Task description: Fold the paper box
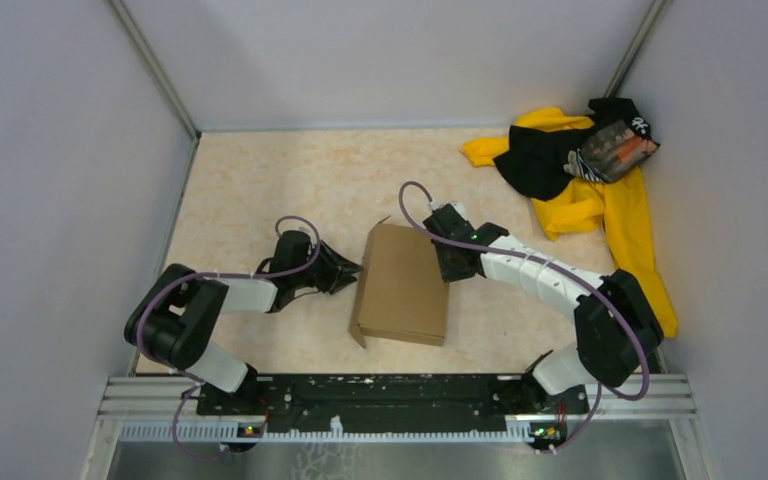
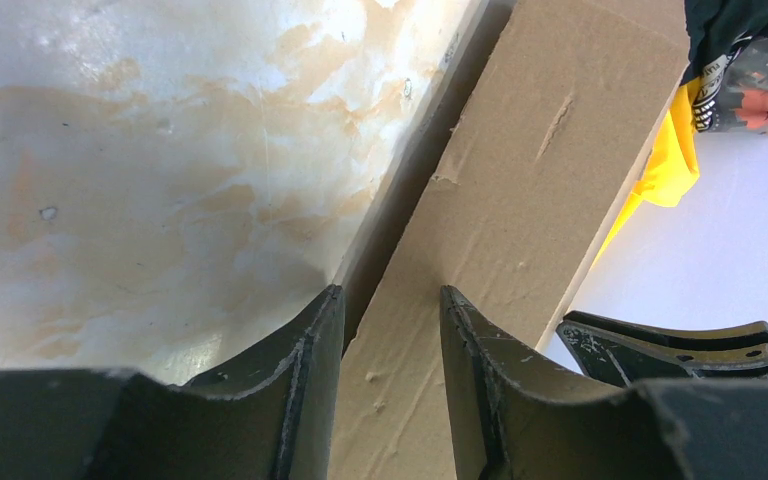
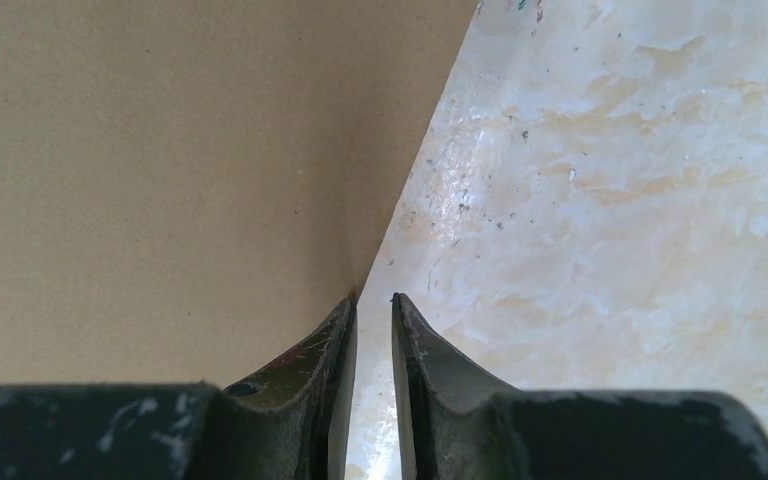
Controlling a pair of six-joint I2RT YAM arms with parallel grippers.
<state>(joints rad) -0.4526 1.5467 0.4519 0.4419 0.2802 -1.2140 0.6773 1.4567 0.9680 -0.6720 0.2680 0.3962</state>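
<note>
Right gripper (image 3: 373, 300), jaws narrowed to an empty slit, meets the right edge of the paper box (image 1: 402, 285). Left gripper (image 2: 390, 295), half spread, perhaps pinches the left edge. The box's long axis runs near-to-far between the 2.

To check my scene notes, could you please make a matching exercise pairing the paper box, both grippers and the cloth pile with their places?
1 paper box
2 left gripper
3 right gripper
4 cloth pile

A far right corner of the table
B at the box's left edge
C middle of the table
D at the box's right edge

Pairs: 1-C; 2-B; 3-D; 4-A
</note>
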